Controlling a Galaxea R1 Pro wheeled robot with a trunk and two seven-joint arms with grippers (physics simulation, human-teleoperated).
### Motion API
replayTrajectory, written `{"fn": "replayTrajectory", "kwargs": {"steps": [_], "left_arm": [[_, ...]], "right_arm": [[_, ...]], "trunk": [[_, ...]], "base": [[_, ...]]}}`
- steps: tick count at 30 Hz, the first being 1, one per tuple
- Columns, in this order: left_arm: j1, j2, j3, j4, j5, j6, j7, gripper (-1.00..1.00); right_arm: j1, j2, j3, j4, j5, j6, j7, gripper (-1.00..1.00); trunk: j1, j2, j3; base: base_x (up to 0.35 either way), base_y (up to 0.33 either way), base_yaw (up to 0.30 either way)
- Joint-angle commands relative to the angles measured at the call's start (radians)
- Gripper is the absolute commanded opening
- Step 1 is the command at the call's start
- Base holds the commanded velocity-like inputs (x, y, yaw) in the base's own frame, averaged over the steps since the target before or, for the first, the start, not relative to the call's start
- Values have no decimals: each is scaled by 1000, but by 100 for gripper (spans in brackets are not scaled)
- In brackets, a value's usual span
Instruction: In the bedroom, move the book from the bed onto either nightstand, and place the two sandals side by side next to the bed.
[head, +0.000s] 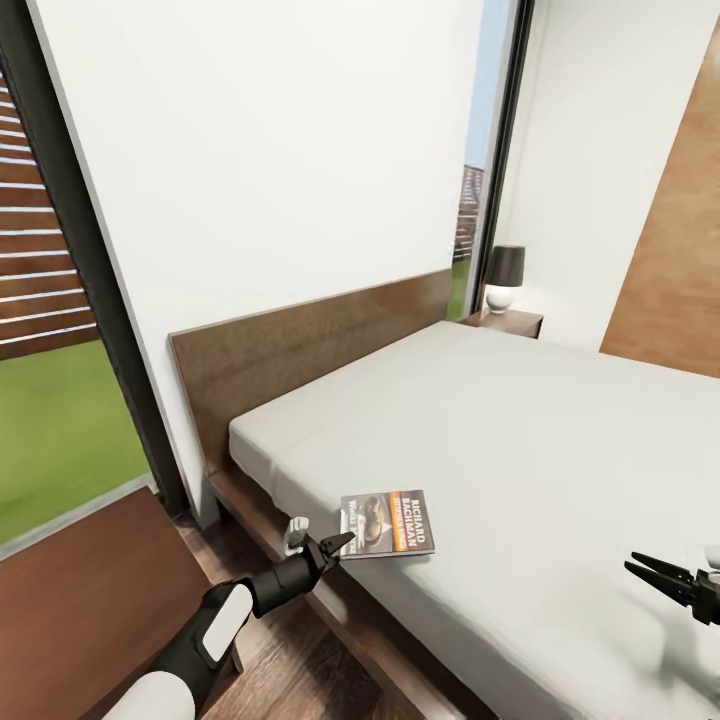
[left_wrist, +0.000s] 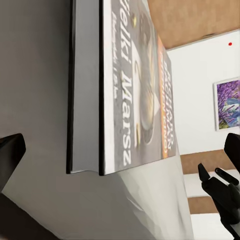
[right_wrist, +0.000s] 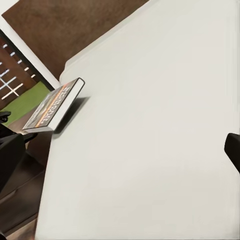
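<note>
The book (head: 388, 524) lies cover up at the near edge of the bed's grey mattress (head: 520, 430), one corner slightly past the edge. My left gripper (head: 338, 546) is open at the book's left edge, fingertips right at it. In the left wrist view the book (left_wrist: 135, 90) is close ahead, and a dark finger (left_wrist: 10, 152) stands off to either side of it. My right gripper (head: 645, 572) hovers open above the mattress, well right of the book. The right wrist view looks across the mattress (right_wrist: 150, 125) to the book (right_wrist: 52, 107). The sandals are out of view.
A nightstand (head: 505, 322) with a dark-shaded lamp (head: 503, 275) stands beyond the bed's far side. A brown wood top (head: 80, 590), likely the other nightstand, is at my near left beside the headboard (head: 300, 350). Tall windows flank the white wall.
</note>
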Motion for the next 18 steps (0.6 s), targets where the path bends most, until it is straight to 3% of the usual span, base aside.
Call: {"fn": "replayTrajectory", "kwargs": {"steps": [1, 18], "left_arm": [[0, 0, 1, 0, 5, 8, 0, 100], [0, 0, 0, 0, 5, 8, 0, 100]], "right_arm": [[-1, 0, 0, 0, -3, 11, 3, 100], [-1, 0, 0, 0, -3, 10, 3, 100]], "trunk": [[0, 0, -1], [0, 0, 1]], "base": [[0, 0, -41], [0, 0, -43]]}}
